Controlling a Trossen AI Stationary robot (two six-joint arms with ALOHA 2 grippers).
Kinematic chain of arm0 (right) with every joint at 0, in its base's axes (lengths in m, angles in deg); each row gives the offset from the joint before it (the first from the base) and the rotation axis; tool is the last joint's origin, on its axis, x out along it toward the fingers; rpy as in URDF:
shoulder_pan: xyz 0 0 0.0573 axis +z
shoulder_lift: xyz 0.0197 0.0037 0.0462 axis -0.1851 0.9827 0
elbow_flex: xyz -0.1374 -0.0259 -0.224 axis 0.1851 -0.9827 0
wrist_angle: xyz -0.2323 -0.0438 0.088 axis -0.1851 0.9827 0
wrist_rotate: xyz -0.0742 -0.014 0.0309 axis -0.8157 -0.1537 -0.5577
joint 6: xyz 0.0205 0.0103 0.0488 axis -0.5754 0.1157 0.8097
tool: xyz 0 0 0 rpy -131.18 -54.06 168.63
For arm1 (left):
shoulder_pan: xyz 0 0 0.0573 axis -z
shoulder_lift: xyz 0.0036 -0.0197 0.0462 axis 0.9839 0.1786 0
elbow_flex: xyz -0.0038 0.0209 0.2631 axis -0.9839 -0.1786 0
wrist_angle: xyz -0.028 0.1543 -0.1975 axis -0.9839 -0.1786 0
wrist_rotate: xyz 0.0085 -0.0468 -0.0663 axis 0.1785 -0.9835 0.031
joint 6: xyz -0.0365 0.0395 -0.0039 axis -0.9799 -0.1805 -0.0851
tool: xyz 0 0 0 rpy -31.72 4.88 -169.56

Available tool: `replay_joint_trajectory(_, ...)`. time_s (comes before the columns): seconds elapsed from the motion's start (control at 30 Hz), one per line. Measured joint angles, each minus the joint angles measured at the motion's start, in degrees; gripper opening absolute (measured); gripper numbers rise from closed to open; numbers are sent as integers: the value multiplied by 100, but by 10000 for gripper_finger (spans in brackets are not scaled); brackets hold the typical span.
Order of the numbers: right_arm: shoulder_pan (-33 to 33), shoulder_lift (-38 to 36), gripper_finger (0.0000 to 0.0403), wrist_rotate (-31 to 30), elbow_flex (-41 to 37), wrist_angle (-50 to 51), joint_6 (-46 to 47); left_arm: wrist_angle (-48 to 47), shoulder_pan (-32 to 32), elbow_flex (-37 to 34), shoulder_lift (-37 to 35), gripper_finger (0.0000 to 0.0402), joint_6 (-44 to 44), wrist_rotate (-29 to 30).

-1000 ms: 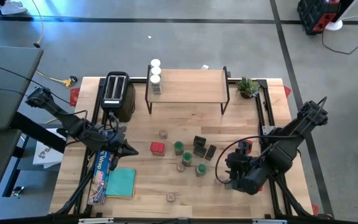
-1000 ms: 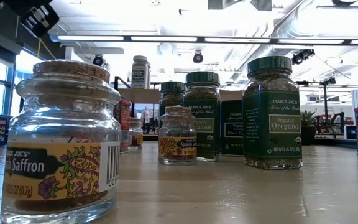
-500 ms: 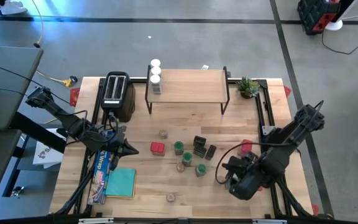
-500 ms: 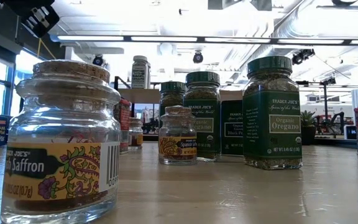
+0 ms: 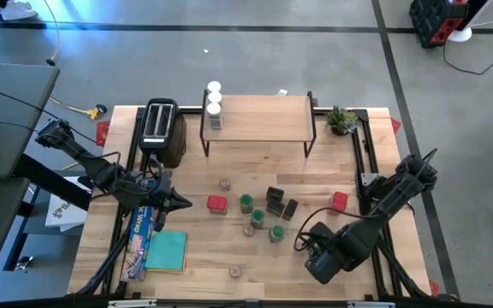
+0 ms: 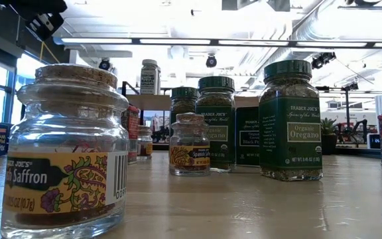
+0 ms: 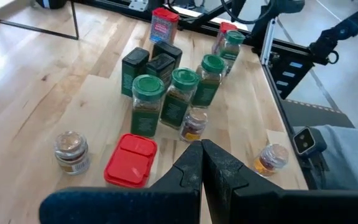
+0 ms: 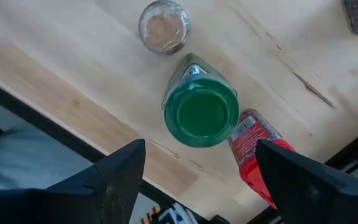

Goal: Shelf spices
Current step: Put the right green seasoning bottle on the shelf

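The spices stand in a cluster at mid-table: green-lidded jars (image 5: 258, 216), black boxes (image 5: 274, 198), a flat red tin (image 5: 216, 204) and small cork-topped jars (image 5: 225, 184). White-lidded jars (image 5: 214, 98) stand on the left end of the wooden shelf (image 5: 259, 115) at the far side. My right gripper (image 5: 319, 257) points down, open, above a green-lidded jar (image 8: 201, 112); its fingers (image 8: 120, 180) stand well apart and clear of the jar. A red tin (image 8: 253, 146) lies against that jar. My left gripper (image 5: 178, 204) hovers shut to the left of the cluster.
A black toaster (image 5: 161, 128) stands left of the shelf, and a small plant (image 5: 342, 120) to its right. A long blue foil box (image 5: 137, 239) and a teal cloth (image 5: 167, 250) lie at the near left. Another red tin (image 5: 339, 201) stands right of the cluster. Bare wood lies between shelf and cluster.
My right gripper has come down and gone toward the table's near edge, rolling about its own axis. In moving, the arm has uncovered the red tin at the right of the cluster. No spice has shifted.
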Motion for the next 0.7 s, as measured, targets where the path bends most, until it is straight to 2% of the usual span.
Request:
replay_joint_trajectory(0.27,-251,54,301,-20,0,-87,543,-216,0,0,27,1,125,89)
replay_joint_trajectory(0.47,-358,275,301,193,0,-121,553,-220,2,0,133,1,160,144)
replay_joint_trajectory(0.7,-356,352,301,28,0,-97,522,-219,1,0,292,1,139,175)
